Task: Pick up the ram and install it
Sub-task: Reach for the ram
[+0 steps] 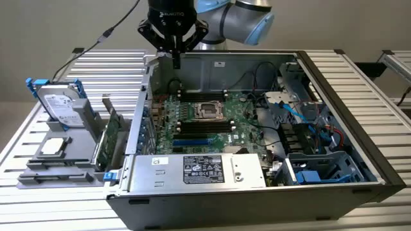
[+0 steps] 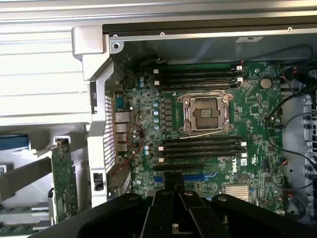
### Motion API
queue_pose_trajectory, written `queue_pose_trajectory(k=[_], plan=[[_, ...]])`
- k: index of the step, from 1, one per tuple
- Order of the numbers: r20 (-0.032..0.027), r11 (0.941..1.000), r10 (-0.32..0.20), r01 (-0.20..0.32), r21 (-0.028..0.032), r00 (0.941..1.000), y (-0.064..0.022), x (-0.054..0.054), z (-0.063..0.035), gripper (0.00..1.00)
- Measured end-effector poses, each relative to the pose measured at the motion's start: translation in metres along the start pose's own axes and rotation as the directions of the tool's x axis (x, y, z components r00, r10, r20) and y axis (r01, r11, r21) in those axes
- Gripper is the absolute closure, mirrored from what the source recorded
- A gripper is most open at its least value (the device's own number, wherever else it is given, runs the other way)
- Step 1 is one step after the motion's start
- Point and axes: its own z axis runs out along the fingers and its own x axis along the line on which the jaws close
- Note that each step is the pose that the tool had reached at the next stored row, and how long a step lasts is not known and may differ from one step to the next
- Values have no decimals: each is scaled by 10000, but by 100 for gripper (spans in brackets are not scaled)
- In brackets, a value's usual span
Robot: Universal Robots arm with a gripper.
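The ram (image 2: 20, 229) was taken, without certainty, to be the thin green strip lying in the grey holder (image 1: 77, 162), outside the computer case (image 1: 359, 159) and beyond the broader expansion card (image 1: 110, 137). It was judged to be light, stiff and thin, yet fragile. It would best be gripped across its thickness near the middle of its long upper edge, with only gentle pressure, so that the contact edge was left free and the board was not twisted. The memory slots (image 2: 203, 148) on the motherboard (image 2: 143, 99) appeared to be empty. The fingers (image 1: 176, 57) were seen pressed together with nothing visible between them. They hung above the motherboard in the case, well apart from the holder on the counter (image 1: 64, 211).
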Motion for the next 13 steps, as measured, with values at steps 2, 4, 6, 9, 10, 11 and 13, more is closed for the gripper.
queue_pose_trajectory(k=[2, 4, 6, 9, 10, 11, 13], plan=[[0, 10000, 0, 0, 0, 10000, 0, 0, 0, 89], [0, 10000, 0, 0, 0, 10000, 0, 0, 0, 89], [0, 10000, 0, 0, 0, 10000, 0, 0, 0, 89], [0, 10000, 0, 0, 0, 10000, 0, 0, 0, 89], [0, 10000, 0, 0, 0, 10000, 0, 0, 0, 89], [0, 10000, 0, 0, 0, 10000, 0, 0, 0, 89], [-1, 10000, -1, 1, 2, 10000, -3, 4, -1, 89]])
